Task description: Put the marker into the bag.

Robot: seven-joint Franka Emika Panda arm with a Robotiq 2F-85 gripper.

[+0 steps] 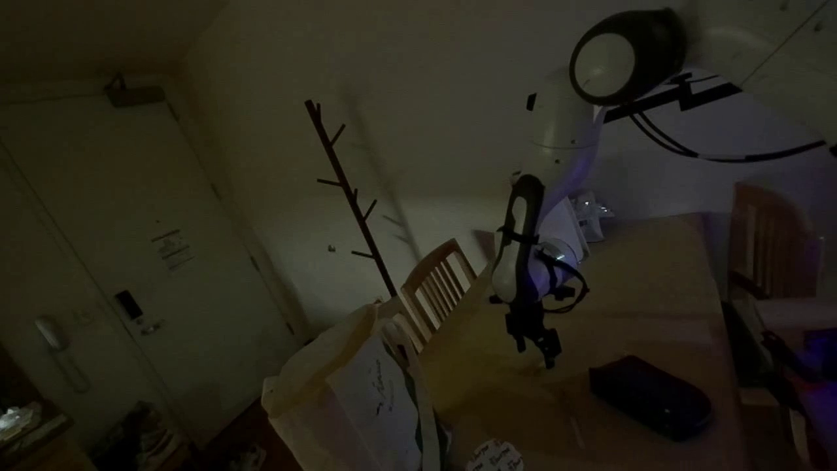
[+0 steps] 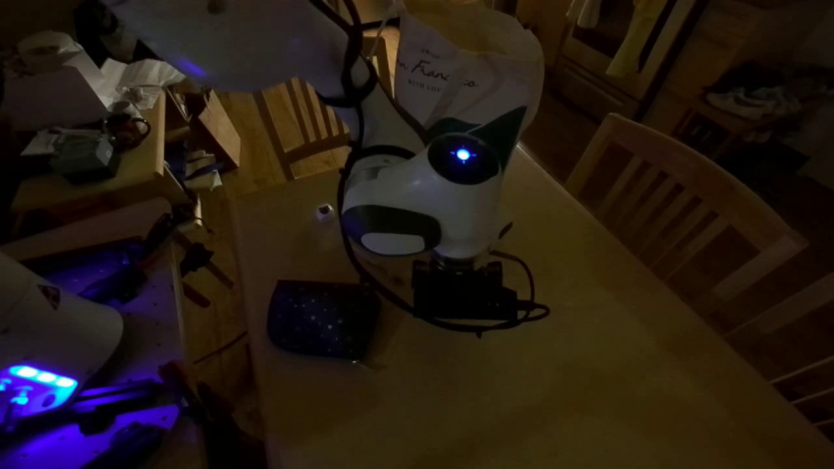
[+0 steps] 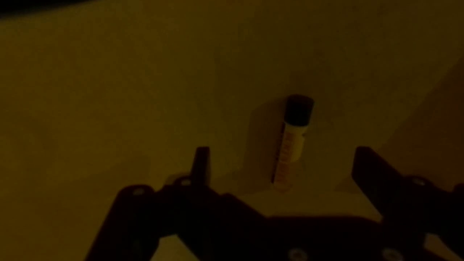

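Room is sitting in deep gloom; in an exterior view a pale door (image 1: 137,216) is standing at left and a dark branching coat stand (image 1: 344,183) is rising before the far wall (image 1: 274,118). A wooden table (image 1: 654,288) is stretching across the right half, catching faint yellowish light. At its near left a large pale bag (image 1: 373,409) is standing mouth upward, script lettering (image 1: 380,387) showing on its side; arm or frame edge is hiding its base in both exterior views. A dark pouch (image 1: 650,398) is lying on the tabletop at near right, pale specks (image 2: 329,324) dotting it, and a white printed piece (image 1: 495,456) is showing near, just right of the bag. Robot arm (image 2: 407,192) is hanging over the table, blue light (image 2: 462,154) glowing on it, and the gripper (image 3: 283,148) is pointing down, apart from both bag and pouch. In the wrist view its two fingers (image 3: 201,166) are standing wide apart. The marker (image 3: 291,142), pale-bodied and dark-capped, is lying on the table, as far as this poor light is letting me judge; its cap (image 3: 298,111) is pointing away from the gripper, and its body is showing between the fingers with a gap on either side.
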